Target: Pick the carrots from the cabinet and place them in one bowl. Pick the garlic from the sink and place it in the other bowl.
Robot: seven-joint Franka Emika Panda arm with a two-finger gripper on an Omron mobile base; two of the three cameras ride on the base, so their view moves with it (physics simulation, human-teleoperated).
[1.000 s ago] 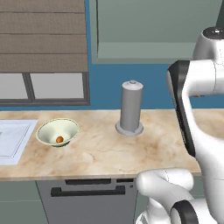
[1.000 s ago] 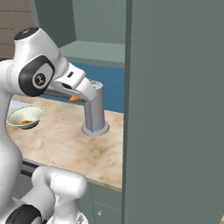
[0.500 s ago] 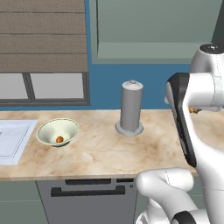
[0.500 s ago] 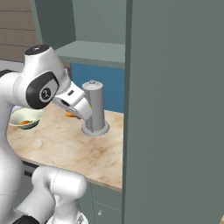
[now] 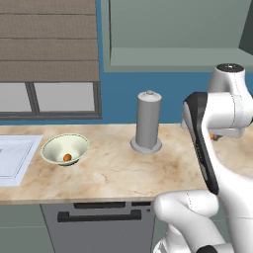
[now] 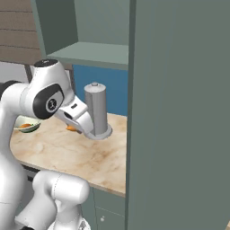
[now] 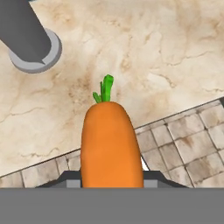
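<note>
Fingers of the gripper are clamping an orange carrot, its green top pointing away over the marble counter near a grey canister, while another carrot is lying in the shallow cream-green bowl beside the sink.

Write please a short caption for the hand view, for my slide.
Gripper shut on a carrot, green top pointing away, above the marble counter near a grey cylinder.
</note>
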